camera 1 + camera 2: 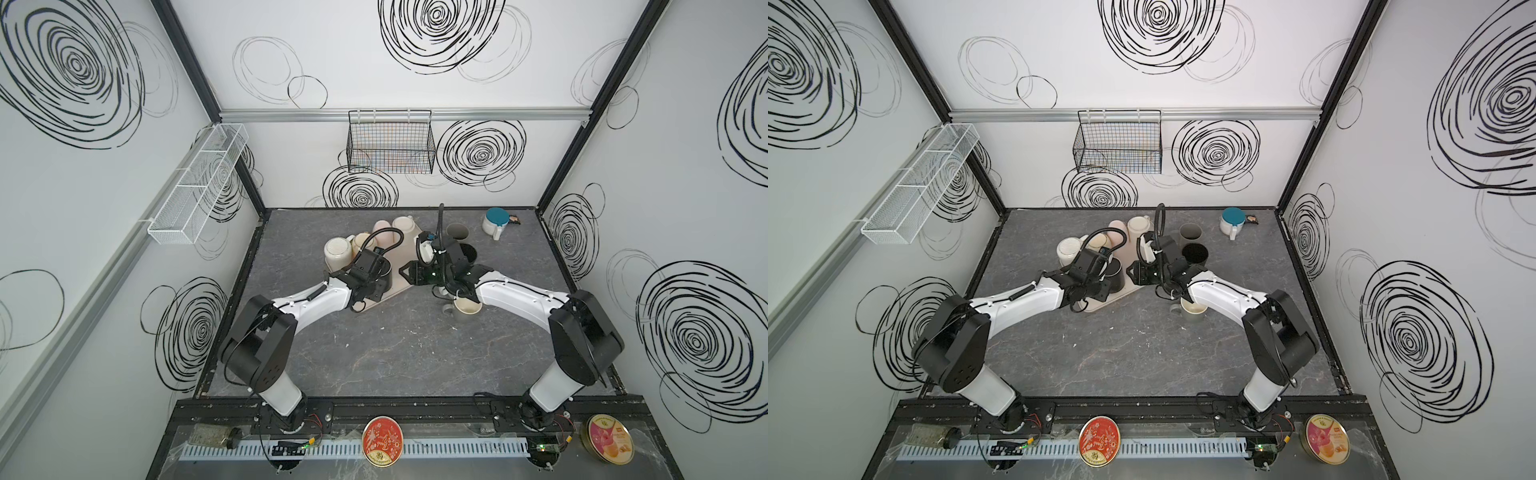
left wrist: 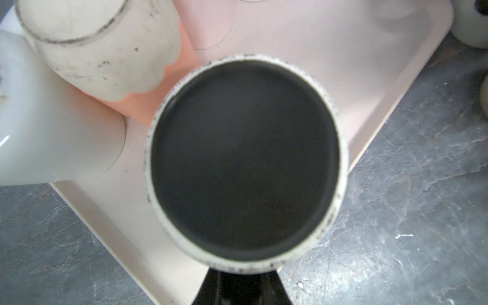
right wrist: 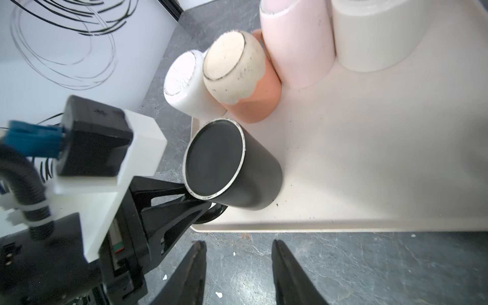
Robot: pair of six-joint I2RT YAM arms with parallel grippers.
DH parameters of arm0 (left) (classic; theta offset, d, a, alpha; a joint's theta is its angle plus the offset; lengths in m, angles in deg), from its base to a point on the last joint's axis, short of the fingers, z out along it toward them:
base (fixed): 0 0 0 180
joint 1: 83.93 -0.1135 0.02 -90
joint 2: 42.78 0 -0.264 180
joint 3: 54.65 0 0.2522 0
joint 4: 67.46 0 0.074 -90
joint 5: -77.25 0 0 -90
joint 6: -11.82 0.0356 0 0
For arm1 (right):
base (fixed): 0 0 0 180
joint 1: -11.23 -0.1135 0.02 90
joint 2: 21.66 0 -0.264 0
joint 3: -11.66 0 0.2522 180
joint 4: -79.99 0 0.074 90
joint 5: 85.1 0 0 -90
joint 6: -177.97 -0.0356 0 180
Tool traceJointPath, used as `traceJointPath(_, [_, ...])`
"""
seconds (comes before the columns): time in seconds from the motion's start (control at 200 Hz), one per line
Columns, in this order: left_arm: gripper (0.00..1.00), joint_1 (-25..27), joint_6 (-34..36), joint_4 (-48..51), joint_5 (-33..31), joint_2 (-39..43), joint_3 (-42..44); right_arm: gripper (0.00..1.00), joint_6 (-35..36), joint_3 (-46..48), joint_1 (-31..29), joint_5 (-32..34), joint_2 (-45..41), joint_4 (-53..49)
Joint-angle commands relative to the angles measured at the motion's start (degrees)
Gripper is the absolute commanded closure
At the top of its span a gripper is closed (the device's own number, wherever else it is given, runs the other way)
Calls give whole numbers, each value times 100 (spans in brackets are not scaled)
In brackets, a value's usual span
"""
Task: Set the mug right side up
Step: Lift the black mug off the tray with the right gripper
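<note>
While the black mug (image 3: 237,169) stands upside down at the near left edge of the tray (image 3: 369,158), we see the left gripper (image 3: 194,202) pinching its handle (image 3: 215,214) and the right gripper (image 3: 237,245) spread, empty. We judge grasping underway; next needs a lift and wrist roll.

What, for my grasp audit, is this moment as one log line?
left claw: closed on handle of black mug | black mug: upside down on tray | right claw: open, empty, off tray
</note>
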Motion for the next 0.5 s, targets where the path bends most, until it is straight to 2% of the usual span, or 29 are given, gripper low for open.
traceJointPath(0.0, [100,-186,-462,-1229,366,578,160,55,-157,219,72,92,-348,525])
traceJointPath(0.175, [100,-516,-1268,-2547,1096,1162,837,55,-463,454,250,-185,-619,925])
traceJointPath(0.38, [100,-739,-2049,-4160,1621,1813,1513,54,-1102,792,560,-1071,-764,1947])
traceJointPath(0.495, [100,-879,-2638,-5596,2024,2037,1898,52,-1274,815,581,-1462,-738,2392])
